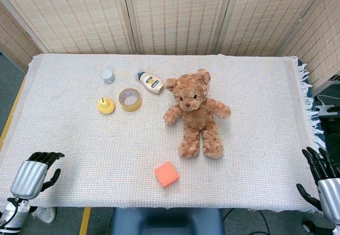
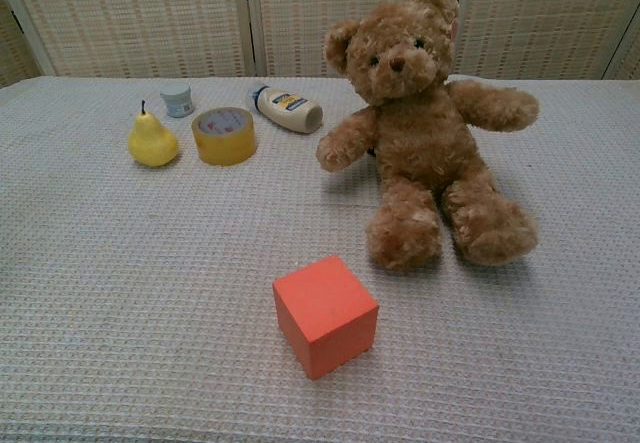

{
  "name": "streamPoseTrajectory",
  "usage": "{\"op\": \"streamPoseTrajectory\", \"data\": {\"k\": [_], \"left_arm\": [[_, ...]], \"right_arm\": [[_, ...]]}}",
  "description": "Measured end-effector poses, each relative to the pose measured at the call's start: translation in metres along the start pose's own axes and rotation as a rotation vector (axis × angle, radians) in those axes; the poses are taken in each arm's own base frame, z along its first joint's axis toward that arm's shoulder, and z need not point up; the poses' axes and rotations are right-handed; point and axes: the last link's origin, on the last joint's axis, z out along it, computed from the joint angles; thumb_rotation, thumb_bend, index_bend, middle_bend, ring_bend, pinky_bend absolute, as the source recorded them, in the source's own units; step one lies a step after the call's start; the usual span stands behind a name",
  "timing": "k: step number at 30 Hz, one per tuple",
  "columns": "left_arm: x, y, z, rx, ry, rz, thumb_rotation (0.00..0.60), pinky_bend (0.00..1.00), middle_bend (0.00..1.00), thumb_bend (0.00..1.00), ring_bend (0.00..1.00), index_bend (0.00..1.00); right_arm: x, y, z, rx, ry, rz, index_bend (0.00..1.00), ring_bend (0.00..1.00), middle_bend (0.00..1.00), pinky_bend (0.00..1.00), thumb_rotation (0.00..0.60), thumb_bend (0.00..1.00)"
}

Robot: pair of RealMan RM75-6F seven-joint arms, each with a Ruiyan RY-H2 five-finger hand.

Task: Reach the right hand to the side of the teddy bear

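Note:
A brown teddy bear [image 1: 195, 112] sits upright near the middle of the white cloth-covered table [image 1: 255, 86], arms spread; the chest view shows the teddy bear [image 2: 420, 138] facing me. My right hand [image 1: 323, 177] hangs at the table's front right corner, far from the bear, fingers apart and holding nothing. My left hand [image 1: 36, 172] hovers at the front left edge, fingers loosely curled, nothing in it. Neither hand appears in the chest view.
An orange cube [image 1: 167, 173] lies in front of the bear. Left of the bear are a cream bottle [image 1: 151, 83], a tape roll [image 1: 130, 99], a yellow pear [image 1: 105, 105] and a small grey jar [image 1: 108, 76]. Woven screens close the back.

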Motion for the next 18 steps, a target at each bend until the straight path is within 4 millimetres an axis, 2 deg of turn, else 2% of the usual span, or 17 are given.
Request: {"op": "streamPoseTrajectory", "data": {"k": [7,14,18], "left_arm": [[-0.001,0.001,0.0,0.002,0.001,0.009,0.6,0.35,0.37,0.43,0.36,0.33],[0.003,0.001,0.002,-0.012,0.067,0.002,0.6,0.35,0.24,0.43,0.27,0.23],[0.005,-0.002,0.0,-0.014,0.086,0.0,0.6,0.35,0.23,0.43,0.25,0.21]], "right_arm": [[-0.006,-0.001,0.006,-0.002,-0.042,0.0,0.0,0.01,0.08,0.22,0.6,0.12],[-0.017,-0.006,0.016,0.023,-0.032,0.009,0.0,0.01,0.08,0.22,0.6,0.12],[-0.027,-0.009,0.024,0.028,-0.01,-0.003,0.0,0.01,0.08,0.22,0.6,0.12]]}}
